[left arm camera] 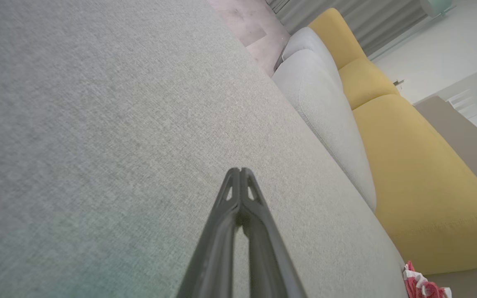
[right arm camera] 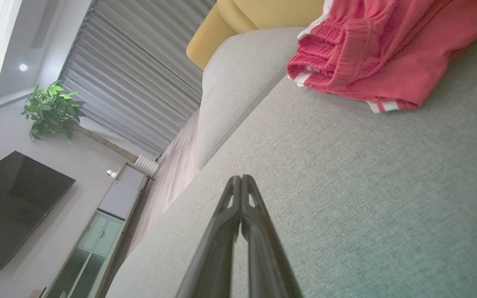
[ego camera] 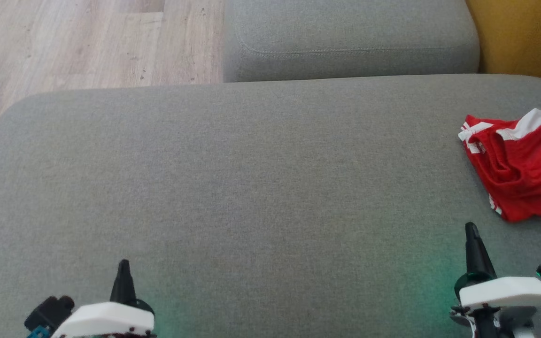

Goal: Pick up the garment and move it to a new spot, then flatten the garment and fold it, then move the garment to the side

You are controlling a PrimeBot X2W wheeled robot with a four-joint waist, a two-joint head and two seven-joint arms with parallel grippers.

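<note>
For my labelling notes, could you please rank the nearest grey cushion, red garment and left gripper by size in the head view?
Largest: nearest grey cushion.
Then red garment, cropped at the edge.
Smallest: left gripper.

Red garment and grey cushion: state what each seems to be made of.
The red garment looks like soft, matte cloth, probably a sportswear knit. It creases and slumps, its waistband shows fine ribbing, and it has white stripe trim. Whether it is cotton or synthetic cannot be told.
The grey cushion looks like woven upholstery fabric, matte and slightly coarse. A speckled grey weave shows close up, with no sheen.
</note>
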